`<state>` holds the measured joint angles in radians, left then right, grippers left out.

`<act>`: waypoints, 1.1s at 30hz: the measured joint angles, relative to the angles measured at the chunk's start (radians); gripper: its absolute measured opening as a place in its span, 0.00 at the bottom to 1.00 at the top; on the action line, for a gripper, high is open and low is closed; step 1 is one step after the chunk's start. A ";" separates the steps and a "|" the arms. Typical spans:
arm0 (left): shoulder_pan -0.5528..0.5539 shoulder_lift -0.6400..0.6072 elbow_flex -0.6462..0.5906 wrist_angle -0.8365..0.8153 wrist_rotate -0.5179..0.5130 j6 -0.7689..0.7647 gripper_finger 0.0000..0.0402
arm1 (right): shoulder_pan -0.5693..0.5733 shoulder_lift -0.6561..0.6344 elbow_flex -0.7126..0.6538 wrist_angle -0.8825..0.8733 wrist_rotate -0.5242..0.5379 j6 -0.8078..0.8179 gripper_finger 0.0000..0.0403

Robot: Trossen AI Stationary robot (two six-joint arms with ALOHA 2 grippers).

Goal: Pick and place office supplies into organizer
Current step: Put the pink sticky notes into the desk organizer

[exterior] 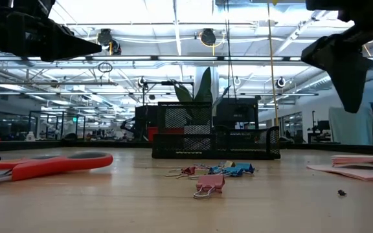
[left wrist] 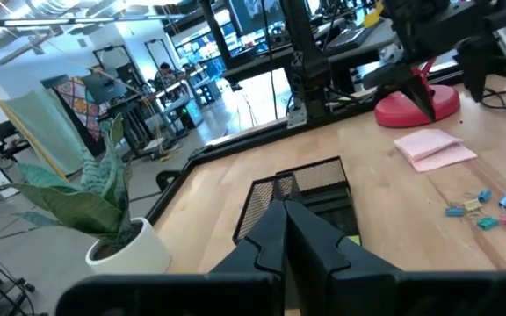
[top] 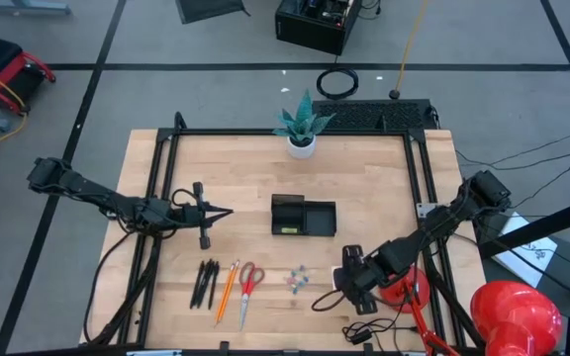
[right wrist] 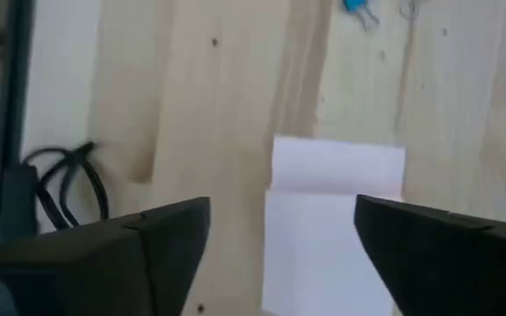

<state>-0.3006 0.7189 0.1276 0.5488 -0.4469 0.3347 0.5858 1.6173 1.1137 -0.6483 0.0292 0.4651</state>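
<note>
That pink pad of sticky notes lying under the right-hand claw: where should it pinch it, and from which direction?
Probably from straight above, across two opposite edges. The sticky-note pad lies flat on the table, so only its thin sides offer grip. The right gripper already hangs open over it, fingers a little off to one side.

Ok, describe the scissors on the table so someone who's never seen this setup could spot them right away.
Start at the black organizer in the middle of the wooden table, then look to the row of supplies along the edge farthest from the plant. The scissors lie between the orange pencil and the small clips; only they have red loop handles.
</note>
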 joint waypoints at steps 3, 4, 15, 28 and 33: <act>0.000 0.000 0.000 0.000 0.000 -0.005 0.04 | -0.001 0.000 -0.001 0.008 0.002 0.019 0.79; 0.000 0.000 0.000 0.000 0.000 -0.005 0.04 | -0.001 -0.001 -0.009 0.012 0.007 0.025 0.82; 0.000 0.000 0.000 -0.002 0.000 -0.005 0.04 | -0.001 0.000 -0.151 -0.006 0.052 0.115 0.88; 0.000 0.000 0.000 -0.002 0.000 -0.019 0.04 | -0.001 -0.007 -0.310 0.167 0.033 0.152 0.83; 0.000 0.000 0.000 -0.002 0.000 -0.018 0.04 | -0.004 -0.006 -0.311 0.168 0.025 0.176 0.70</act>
<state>-0.3007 0.7189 0.1276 0.5465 -0.4469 0.3165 0.5819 1.6115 0.8028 -0.4805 0.0538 0.6412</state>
